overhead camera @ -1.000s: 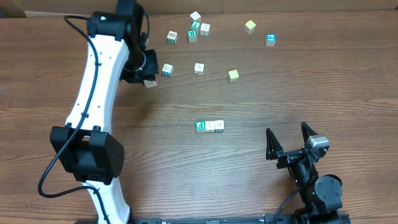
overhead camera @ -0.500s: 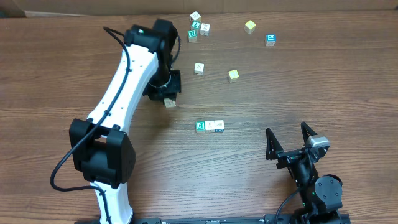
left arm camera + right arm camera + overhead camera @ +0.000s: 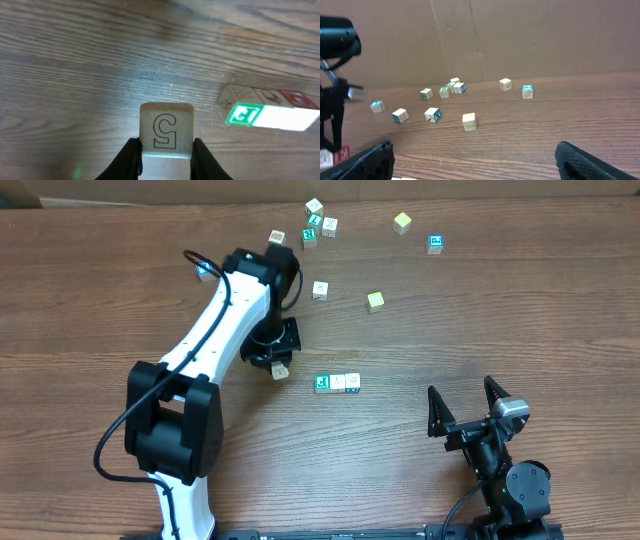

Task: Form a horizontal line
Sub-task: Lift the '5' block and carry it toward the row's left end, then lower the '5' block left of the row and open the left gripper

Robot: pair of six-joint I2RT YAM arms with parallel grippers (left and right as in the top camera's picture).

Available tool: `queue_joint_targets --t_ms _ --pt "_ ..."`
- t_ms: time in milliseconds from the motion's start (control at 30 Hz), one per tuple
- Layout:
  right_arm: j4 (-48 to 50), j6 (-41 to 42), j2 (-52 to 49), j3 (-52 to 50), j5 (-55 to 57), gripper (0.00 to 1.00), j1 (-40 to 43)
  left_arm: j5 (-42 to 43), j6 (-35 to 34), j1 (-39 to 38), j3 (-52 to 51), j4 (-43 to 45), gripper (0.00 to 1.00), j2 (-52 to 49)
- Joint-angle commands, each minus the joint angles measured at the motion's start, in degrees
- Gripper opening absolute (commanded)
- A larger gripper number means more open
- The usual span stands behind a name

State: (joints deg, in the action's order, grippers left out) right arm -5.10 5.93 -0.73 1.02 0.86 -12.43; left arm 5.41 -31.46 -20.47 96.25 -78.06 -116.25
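Observation:
The horizontal line (image 3: 337,383) is a row of three touching alphabet cubes near the table's middle; it also shows in the left wrist view (image 3: 268,106) at the right. My left gripper (image 3: 278,366) is shut on a pale cube with a reddish "5" (image 3: 166,129), held well above the wood to the left of the row and apart from it. My right gripper (image 3: 468,412) is open and empty near the front right; its fingertips frame the right wrist view (image 3: 475,160).
Loose cubes lie at the back: a cluster (image 3: 316,222), single cubes (image 3: 320,290), (image 3: 375,301), (image 3: 402,222), (image 3: 435,244), (image 3: 277,238). A cardboard wall (image 3: 520,35) stands behind them.
My left arm has swung right and toward the front, carrying its cube from the back left to just left of the three-cube row. The right arm has not moved.

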Motion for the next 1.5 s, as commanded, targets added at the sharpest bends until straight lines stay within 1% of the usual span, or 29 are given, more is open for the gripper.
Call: queue_joint_targets --t_ms 0,167,467,1233,1467 --pt "0.4 -0.2 0.6 -0.5 0.1 1.0 -0.3 0.5 -5.2 -1.0 -3.6 1.7 0.18 1.9" --pt "0.4 -0.2 0.6 -0.5 0.1 1.0 -0.3 0.6 -6.5 -1.5 -7.1 5.4 0.17 1.9" --pt "0.4 -0.2 0.6 -0.5 0.1 1.0 -0.3 0.6 -6.5 -2.5 -9.6 9.2 0.18 1.9" --pt "0.4 -0.2 0.6 -0.5 0.1 1.0 -0.3 0.2 -6.5 -4.3 -9.7 9.8 0.22 1.9" --pt "0.4 -0.2 0.6 -0.5 0.1 1.0 -0.3 0.2 -6.5 -4.4 -9.7 9.5 0.21 1.9"
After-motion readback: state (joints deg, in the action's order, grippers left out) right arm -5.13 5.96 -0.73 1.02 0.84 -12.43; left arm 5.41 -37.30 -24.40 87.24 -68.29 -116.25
